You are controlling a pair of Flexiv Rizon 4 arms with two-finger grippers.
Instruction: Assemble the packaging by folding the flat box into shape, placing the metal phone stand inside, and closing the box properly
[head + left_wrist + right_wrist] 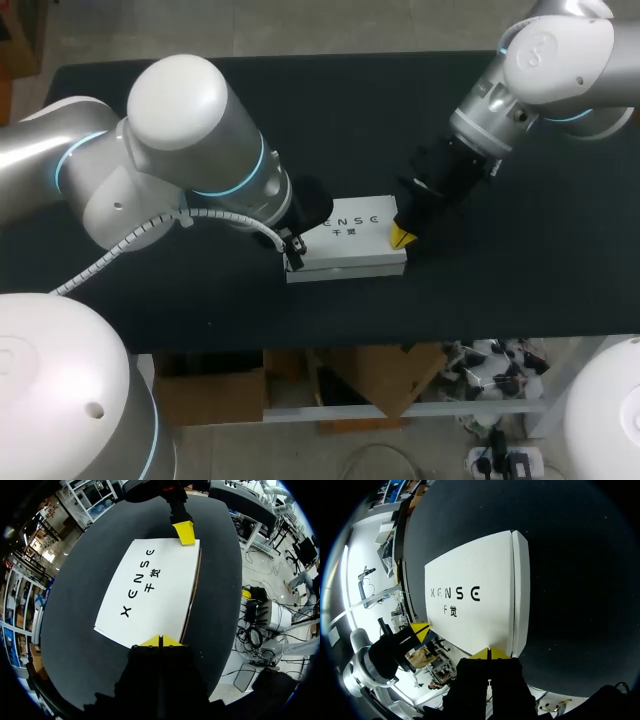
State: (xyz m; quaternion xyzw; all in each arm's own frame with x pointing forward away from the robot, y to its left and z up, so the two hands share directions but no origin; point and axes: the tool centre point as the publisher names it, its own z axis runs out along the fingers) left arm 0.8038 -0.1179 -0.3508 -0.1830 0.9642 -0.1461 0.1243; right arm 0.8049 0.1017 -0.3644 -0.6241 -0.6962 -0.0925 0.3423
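Box (345, 235) sits formed and lid-down in the middle of the tabletop (500, 280), long axis running between the two arms, printed face up. Phone stand isn't visible anywhere, so it's either inside or I can't tell; nothing loose lies beside the box. Left gripper (160, 641) is at the box's left end with both yellow tips pinched together, nothing between them, touching the top edge there. Right gripper (489, 653) mirrors that at the right end: tips closed on nothing, resting on the lid's corner near the front wall. My read: closed fingers make a blunt pusher, and one at each end pins the box so it can't slide while the lid gets pressed flat. The left wrist view shows a thin brown gap along the front seam, so the lid or tuck flap likely isn't fully seated. Task looks nearly done; what's left is probably a firm press along that front edge. Risk: pushing at one end only could skate the box across the dark cloth or pop the opposite corner up.
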